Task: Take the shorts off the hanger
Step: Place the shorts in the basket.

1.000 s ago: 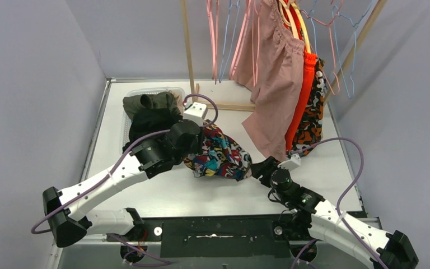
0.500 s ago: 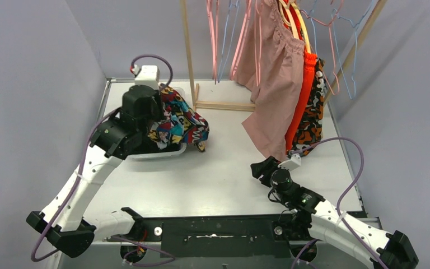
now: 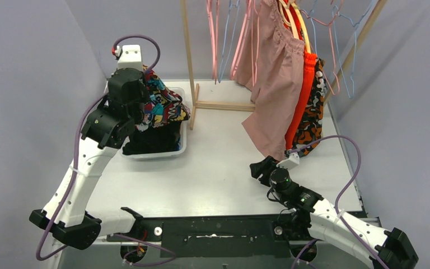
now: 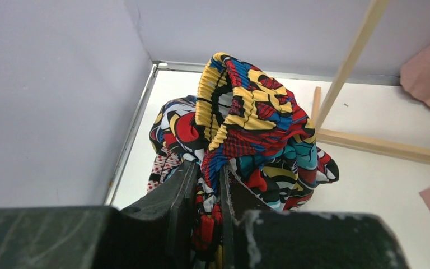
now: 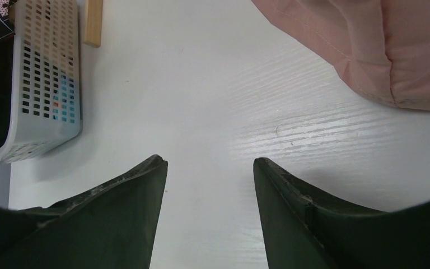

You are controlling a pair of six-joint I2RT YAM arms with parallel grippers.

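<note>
My left gripper [image 3: 145,109] is shut on the multicolour comic-print shorts [image 3: 159,103] and holds them above the white basket [image 3: 182,147] at the back left; the pinched waistband shows in the left wrist view [image 4: 246,117]. Black shorts [image 3: 148,140] lie in the basket. Dusty pink shorts [image 3: 274,73], orange shorts [image 3: 304,95] and orange-black patterned shorts [image 3: 313,112] hang on hangers on the rack at the back right. My right gripper [image 3: 259,168] is open and empty, low over the table near the pink shorts' hem [image 5: 381,50].
A wooden rack post [image 3: 188,50] and its foot bar [image 3: 224,105] stand next to the basket. Several empty pink and blue hangers [image 3: 224,33] hang at the top. Grey walls close in on both sides.
My left arm has carried the comic-print shorts from the table's middle to the back left, over the basket. My right gripper stays open in place.
</note>
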